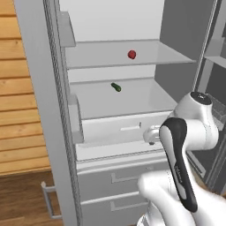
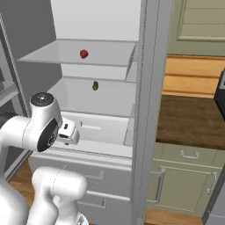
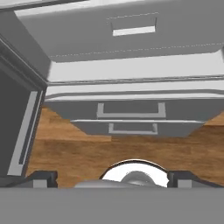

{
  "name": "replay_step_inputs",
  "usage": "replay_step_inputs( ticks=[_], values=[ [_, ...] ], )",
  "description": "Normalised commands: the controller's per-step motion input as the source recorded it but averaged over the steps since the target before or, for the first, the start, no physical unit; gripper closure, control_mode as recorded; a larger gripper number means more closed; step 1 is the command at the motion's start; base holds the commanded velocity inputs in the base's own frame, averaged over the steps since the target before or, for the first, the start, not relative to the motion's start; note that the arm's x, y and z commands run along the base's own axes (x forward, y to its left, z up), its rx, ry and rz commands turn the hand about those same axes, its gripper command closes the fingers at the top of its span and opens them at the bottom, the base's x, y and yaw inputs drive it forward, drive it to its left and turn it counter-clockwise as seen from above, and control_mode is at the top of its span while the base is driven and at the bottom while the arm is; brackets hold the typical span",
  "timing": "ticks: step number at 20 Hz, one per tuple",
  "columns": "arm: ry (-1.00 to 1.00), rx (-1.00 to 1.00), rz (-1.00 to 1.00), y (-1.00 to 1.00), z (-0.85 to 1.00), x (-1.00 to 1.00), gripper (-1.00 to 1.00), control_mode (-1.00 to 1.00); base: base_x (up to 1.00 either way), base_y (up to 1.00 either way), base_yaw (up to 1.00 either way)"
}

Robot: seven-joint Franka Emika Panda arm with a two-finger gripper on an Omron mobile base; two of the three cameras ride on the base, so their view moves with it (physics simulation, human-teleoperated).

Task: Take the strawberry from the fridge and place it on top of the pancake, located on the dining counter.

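Observation:
The fridge [image 1: 42,114] stands open in front of me. The strawberry [image 1: 131,54], tiny and bright red, lies on the upper shelf [image 1: 97,55] and also appears as the strawberry [image 2: 83,54] in the right base view. My hand [image 2: 68,131] hangs well below that shelf, in front of the inner bin, and points downward. In the hand view my gripper [image 3: 113,179] is open, its fingertips [image 3: 43,178] far apart with nothing between them, and it looks at the fridge's bottom drawers [image 3: 131,109] and the wooden floor. The pancake and the dining counter are out of view.
A small dark green item [image 1: 116,87] lies on the shelf below the strawberry. An open fridge door with bins [image 1: 212,62] stands to the right. A wall counter [image 2: 189,121] with green cabinet doors sits beyond the fridge's side wall [image 2: 147,110].

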Motion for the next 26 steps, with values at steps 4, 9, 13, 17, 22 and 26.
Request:
replay_step_inputs(
  ticks=[4,9,13,17,22,26],
  values=[
    [0.00,0.00,0.00,0.00,0.00,0.00,-1.00,1.00,0.81,0.03,0.00],
    [0.00,0.00,0.00,0.00,0.00,0.00,-1.00,1.00,0.46,-0.04,0.01],
    [-0.01,0.00,0.00,0.01,0.17,0.01,-1.00,-1.00,0.00,0.00,0.00],
    [-0.20,0.00,-0.04,0.36,0.99,0.38,-1.00,-1.00,0.00,0.00,0.00],
    [-0.22,0.00,-0.09,0.15,0.99,0.49,-1.00,-1.00,0.00,0.00,0.00],
    [-0.06,0.00,-0.10,0.00,0.98,0.46,-1.00,-1.00,0.00,0.00,0.00]
  ],
)
